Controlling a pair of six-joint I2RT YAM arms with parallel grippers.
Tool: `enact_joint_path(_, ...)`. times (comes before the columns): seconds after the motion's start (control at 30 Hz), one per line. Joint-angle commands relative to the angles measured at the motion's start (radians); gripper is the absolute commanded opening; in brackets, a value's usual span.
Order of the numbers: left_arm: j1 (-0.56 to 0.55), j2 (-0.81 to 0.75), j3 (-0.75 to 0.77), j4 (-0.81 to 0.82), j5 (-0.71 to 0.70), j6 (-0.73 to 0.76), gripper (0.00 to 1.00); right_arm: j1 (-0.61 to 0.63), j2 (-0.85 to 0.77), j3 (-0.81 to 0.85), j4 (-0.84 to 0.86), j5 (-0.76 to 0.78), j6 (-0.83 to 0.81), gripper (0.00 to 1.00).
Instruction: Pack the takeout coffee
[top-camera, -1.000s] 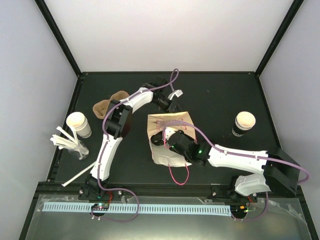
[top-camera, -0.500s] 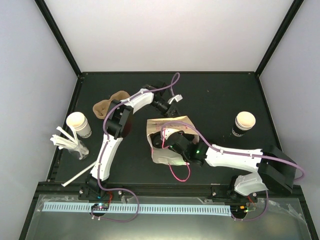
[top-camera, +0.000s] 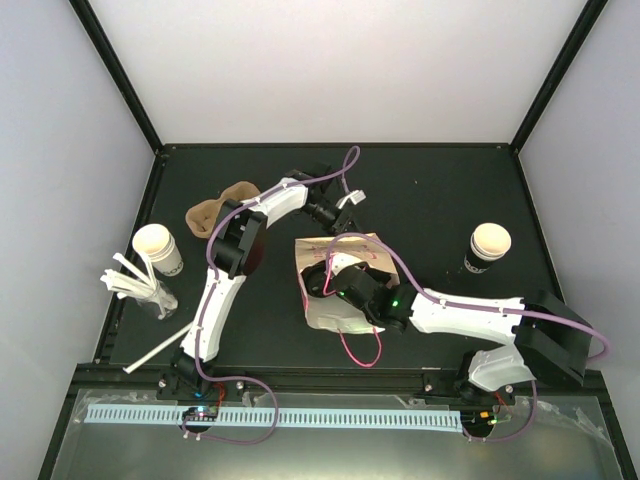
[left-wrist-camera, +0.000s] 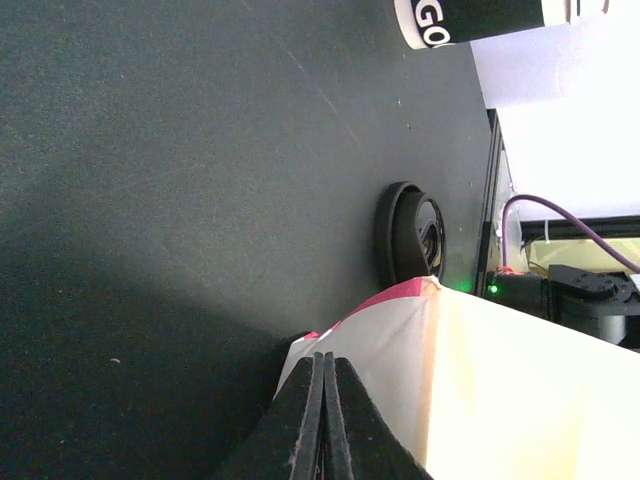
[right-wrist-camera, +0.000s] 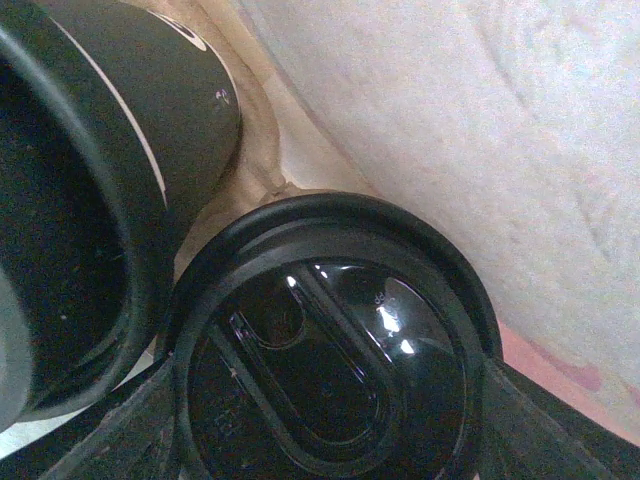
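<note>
Setting is recorded as a robotics lab test cell. A matte black tabletop (top-camera: 440, 200) is enclosed by plain white panel walls (top-camera: 350, 70) and black metal frame bars (top-camera: 118, 80). A white jointed left robot arm (top-camera: 213, 300) and a white jointed right robot arm (top-camera: 470, 312) are bolted at the near edge. Purple cables (top-camera: 350, 157) and a white slotted cable duct (top-camera: 270, 417) are noted.

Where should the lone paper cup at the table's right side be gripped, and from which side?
Probably across the black-banded wall of the paper cup, below its rim, coming in level from the near side: it stands upright and alone.
</note>
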Motion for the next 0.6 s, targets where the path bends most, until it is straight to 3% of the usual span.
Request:
enact_joint_path(0.0,-0.026,0.005,-0.008,-0.044,0.064,-0.011,0.03,-0.012,0.032,-0.006,-0.034,-0.012,0.072,0.63)
enact_joint_path(0.17,-0.031,-0.005,-0.028,-0.033,0.072,-0.026,0.02,-0.013,0.061,0.046,-0.071,-0.042,0.097,0.63)
enact_joint_path(0.33,-0.03,-0.049,-0.08,-0.007,0.076,-0.056,0.02,-0.012,0.118,0.145,-0.171,-0.042,0.206,0.63)
enact_joint_path(0.57,-0.03,-0.101,-0.166,0.037,0.077,-0.093,0.02,-0.011,0.128,0.156,-0.206,-0.035,0.349,0.64)
